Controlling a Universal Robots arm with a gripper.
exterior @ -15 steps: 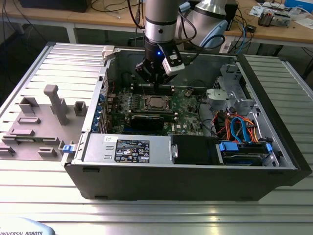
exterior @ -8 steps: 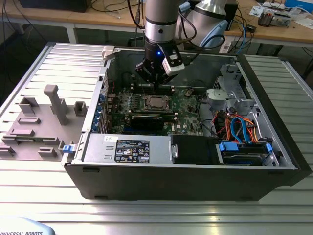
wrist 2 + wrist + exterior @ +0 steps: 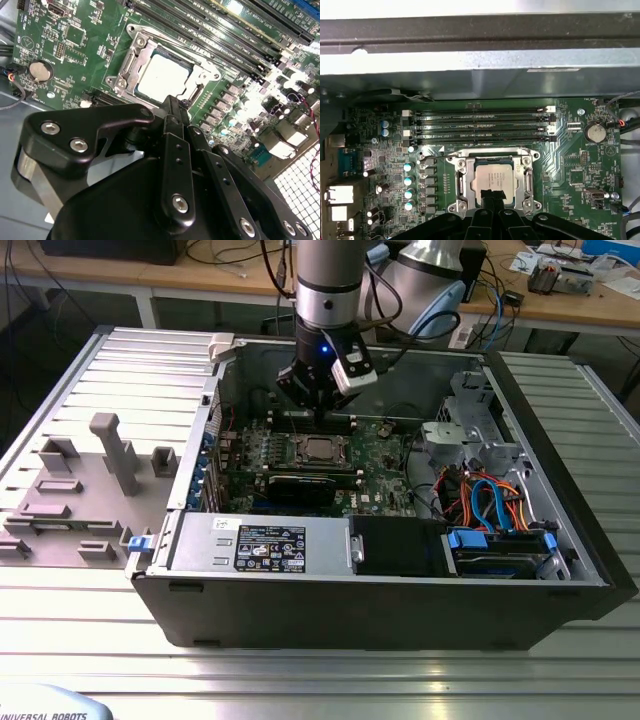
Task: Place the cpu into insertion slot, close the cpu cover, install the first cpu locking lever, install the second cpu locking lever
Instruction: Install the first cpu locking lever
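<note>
Black gripper linkages crowd the foreground in the second wrist view, and the gripper (image 3: 175, 107) tapers to a narrow tip where the two fingers appear pressed together with nothing between them, so I judge it clenched and empty. Just past that tip sits the cpu (image 3: 162, 76), its silvery top lying flat inside the insertion slot (image 3: 131, 64), with the cpu cover (image 3: 200, 75) folded down around it as a metal frame whose cut-out leaves the chip's top showing. In the first wrist view the gripper (image 3: 492, 196) overlaps the near edge of the cpu (image 3: 493, 181), so the socket lies directly ahead of and below the fingers, very near; whether the tip touches the frame cannot be told. Thin lever rods seem to run along the two sides of the cpu cover (image 3: 492, 159), though whether either is latched is unclear. Beyond the socket, the long memory slots (image 3: 480, 122) run crosswise to the fingers' reach, parallel to the far edge of the frame. The green motherboard (image 3: 580, 170) carries a coin cell (image 3: 594, 132) off to one side. In the exterior view the gripper (image 3: 318, 418) hangs just above the insertion slot (image 3: 320, 450) inside an open computer case (image 3: 400, 610), which lies on a ribbed metal table (image 3: 90, 620); grey fixtures (image 3: 110, 455) stand at the exterior view's left, and cluttered workbenches (image 3: 560, 290) sit behind.
</note>
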